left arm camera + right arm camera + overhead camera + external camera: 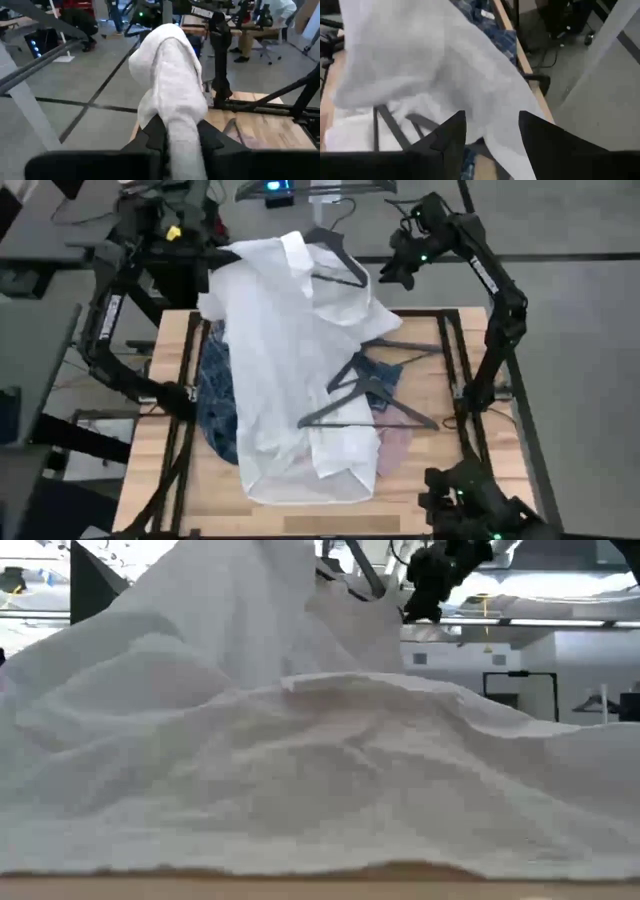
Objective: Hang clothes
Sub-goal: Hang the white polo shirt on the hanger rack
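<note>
The white shirt (290, 370) is raised at its far left part, and its lower end lies spread on the table over the plaid shirt (215, 415) and the pink shirt (398, 448). My left gripper (181, 128) is shut on the white cloth at the table's far left. A dark hanger (338, 265) lies at the shirt's collar. My right gripper (487, 131) hovers open at the far right, beside that hanger. White cloth shows in the gap between its fingers; whether they touch it I cannot tell. My left gripper pinches a bunched fold of the white shirt (182, 120) between its two fingers, in several layers. The fingers point nearly level. The bunch bulges out beyond the fingertips (155, 131), and the rest of the shirt drapes down onto the table.
Two more dark hangers (372, 385) lie crossed on the shirts at the table's right half. A black frame (455, 360) borders the wooden table top. In the low view the white cloth (300, 760) fills the foreground. People and chairs stand in the room beyond.
</note>
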Robot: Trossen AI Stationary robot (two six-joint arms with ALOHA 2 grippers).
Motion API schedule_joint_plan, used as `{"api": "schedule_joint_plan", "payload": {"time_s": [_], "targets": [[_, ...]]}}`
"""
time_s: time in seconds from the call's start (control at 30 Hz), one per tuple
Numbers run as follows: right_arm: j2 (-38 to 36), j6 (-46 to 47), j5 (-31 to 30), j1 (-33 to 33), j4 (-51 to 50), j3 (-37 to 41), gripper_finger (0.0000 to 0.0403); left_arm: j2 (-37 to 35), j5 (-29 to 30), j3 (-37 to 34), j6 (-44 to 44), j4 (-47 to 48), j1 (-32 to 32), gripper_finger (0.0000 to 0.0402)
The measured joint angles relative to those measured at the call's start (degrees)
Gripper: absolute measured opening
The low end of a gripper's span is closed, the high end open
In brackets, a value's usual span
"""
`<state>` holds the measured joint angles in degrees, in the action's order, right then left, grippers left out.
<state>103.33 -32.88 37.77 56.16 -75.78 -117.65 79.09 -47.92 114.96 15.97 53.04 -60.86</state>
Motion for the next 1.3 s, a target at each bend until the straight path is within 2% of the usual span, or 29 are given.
{"api": "schedule_joint_plan", "payload": {"time_s": [0.17,0.63,0.73,0.83,0.97,1.13,1.23,1.3], "targets": [[0.1,-0.2,5.5,-1.7,3.5,3.0,0.017,0.0,-0.1,0.0,-0.2,0.0,0.0,0.0029],[0.0,0.1,5.7,-6.9,13.5,3.0,0.0165,0.0,0.0,0.0,-0.2,0.0,0.0,0.0029],[0.0,1.6,5.7,-7.3,12.8,3.0,0.0123,0.0,-0.1,0.0,-0.2,0.0,0.0,0.0029],[0.0,-0.7,6.1,-7.2,11.5,3.0,0.0039,0.0,0.1,0.0,-0.7,-0.1,0.0,0.0029],[0.0,0.4,6.5,-7.6,11.7,2.9,0.0036,0.0,1.8,0.1,-2.0,-0.4,0.0,0.0032],[0.0,3.0,6.5,-7.4,11.4,2.9,0.0036,0.6,10.1,0.1,-6.0,1.8,0.0,0.0094],[-0.1,3.3,6.0,-6.7,11.3,2.5,0.0036,1.3,12.9,0.1,-6.1,5.7,0.0,0.0134],[-0.1,3.7,5.6,-6.0,11.4,1.3,0.0036,1.4,17.0,0.1,-5.7,7.7,0.0,0.0155]]}}
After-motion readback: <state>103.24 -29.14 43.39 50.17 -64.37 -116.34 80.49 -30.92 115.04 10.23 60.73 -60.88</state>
